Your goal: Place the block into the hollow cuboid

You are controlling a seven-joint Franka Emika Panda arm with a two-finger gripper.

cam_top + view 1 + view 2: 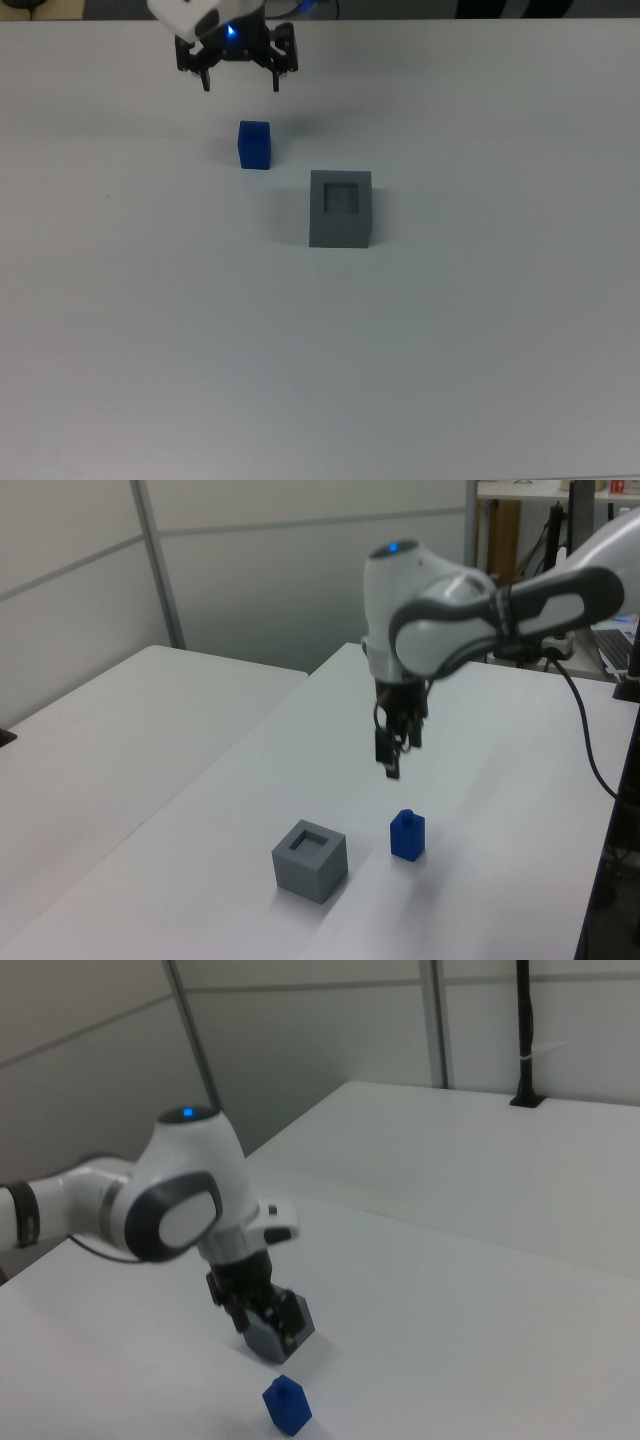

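In the top view my claw (238, 82) hangs wide apart above the block (254, 145), in the left view the block (406, 835) sits beside the hollow cuboid (309, 860) on the surface (200, 810), and in the right view the cuboid (296, 1322) hides behind my claw, so I think I must drop down and grab the block.

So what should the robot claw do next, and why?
Probably drop straight down over the block. The gripper hangs open above the table, holding nothing, and the block sits untouched beside the hollow cuboid, whose recess is empty.

White table (450, 350) with block (254, 145), hollow cuboid (340, 208)
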